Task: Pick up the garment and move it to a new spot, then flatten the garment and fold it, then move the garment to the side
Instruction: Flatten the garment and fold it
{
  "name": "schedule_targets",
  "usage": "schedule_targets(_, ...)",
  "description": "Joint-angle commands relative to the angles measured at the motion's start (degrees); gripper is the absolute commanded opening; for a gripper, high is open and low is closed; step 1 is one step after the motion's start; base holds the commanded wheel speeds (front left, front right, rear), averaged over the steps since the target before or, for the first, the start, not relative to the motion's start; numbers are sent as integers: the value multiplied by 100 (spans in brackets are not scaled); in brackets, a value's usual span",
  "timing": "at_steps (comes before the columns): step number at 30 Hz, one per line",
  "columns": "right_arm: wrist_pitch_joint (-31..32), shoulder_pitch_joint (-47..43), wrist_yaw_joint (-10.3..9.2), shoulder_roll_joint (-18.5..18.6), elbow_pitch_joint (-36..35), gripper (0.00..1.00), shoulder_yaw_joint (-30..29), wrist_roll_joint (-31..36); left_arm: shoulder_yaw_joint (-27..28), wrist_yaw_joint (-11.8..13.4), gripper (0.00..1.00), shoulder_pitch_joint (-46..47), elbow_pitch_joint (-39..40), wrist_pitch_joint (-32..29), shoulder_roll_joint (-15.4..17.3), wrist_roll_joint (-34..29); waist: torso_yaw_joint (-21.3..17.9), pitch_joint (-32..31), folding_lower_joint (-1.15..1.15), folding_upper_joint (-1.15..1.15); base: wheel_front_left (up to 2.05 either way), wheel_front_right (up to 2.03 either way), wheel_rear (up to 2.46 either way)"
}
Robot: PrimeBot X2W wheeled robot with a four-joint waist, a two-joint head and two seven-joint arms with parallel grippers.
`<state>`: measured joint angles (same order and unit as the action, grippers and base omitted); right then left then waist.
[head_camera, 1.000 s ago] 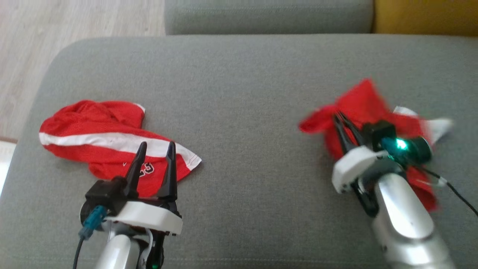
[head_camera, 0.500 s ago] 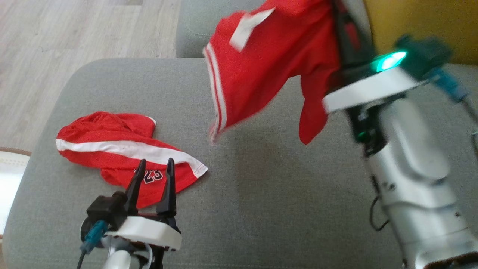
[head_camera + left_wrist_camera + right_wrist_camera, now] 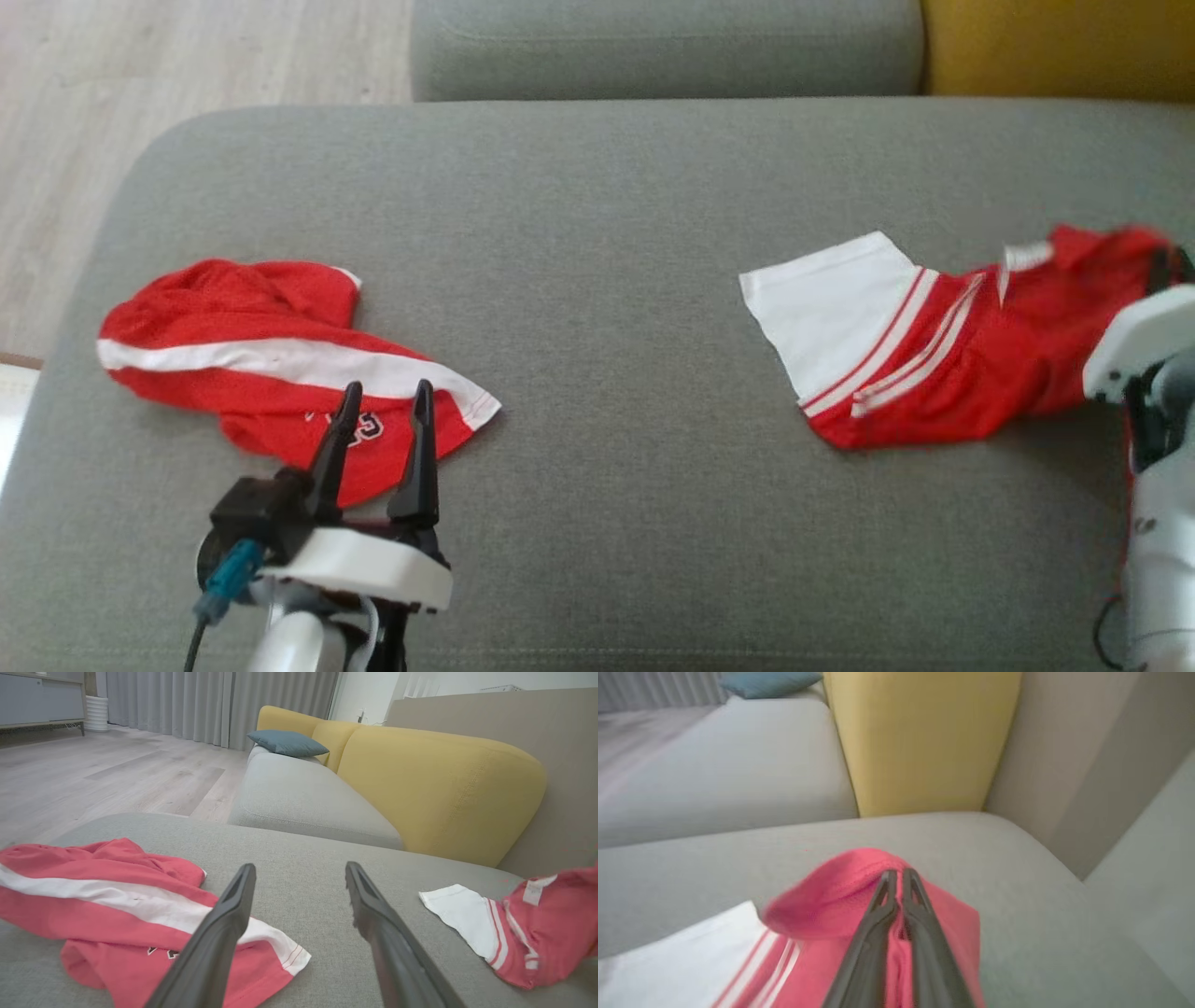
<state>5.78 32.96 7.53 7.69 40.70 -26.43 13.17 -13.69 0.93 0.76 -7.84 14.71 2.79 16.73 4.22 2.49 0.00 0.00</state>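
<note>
- My right gripper [image 3: 899,873] has its two dark fingers pinched together on a raised fold of the red jersey garment with the white panel and thin stripes [image 3: 934,373].
- That garment lies on the right part of the wide grey fabric cushion [image 3: 597,233]. Its white panel points towards the cushion's middle, and its red end is bunched at the gripper near the cushion's right edge.
- My left gripper [image 3: 385,397] stands wide open and empty over the cushion's front left part.
- Its fingertips overlap the near edge of a crumpled red garment with a white band and a printed number [image 3: 271,359]. I cannot tell if they touch it. This one lies on the cushion's left part, well apart from the first.
</note>
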Motion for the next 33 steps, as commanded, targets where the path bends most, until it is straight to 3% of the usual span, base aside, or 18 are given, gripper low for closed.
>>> schedule_targets(1,-20,241,-4,-140,-213,100,24,298,199,-40,100,395,148,29,9,-37,-55,63,0,0,0,0,0)
schedule_targets(9,-365,291,-4,-453,-331,100,-126,991,218,-49,100,466,87,29,9,-32,-281,-9,0,0,0,0,0)
schedule_targets(15,-1005,152,-4,-478,-436,100,1076,-42,193,-13,100,387,105,29,9,5,-430,-209,0,0,0,0,0)
schedule_targets(21,-1347,-642,-4,-479,-1311,100,2256,-1135,175,31,100,306,158,29,9,30,-455,-323,0,0,0,0,0)
schedule_targets(27,-1344,-1590,-4,-480,-2096,100,2879,-1813,185,29,100,261,197,29,9,31,-411,-346,0,0,0,0,0)
schedule_targets(33,-1064,-2026,-4,-480,-2438,100,3142,-1818,138,4,100,274,206,29,9,10,-286,-293,0,0,0,0,0)
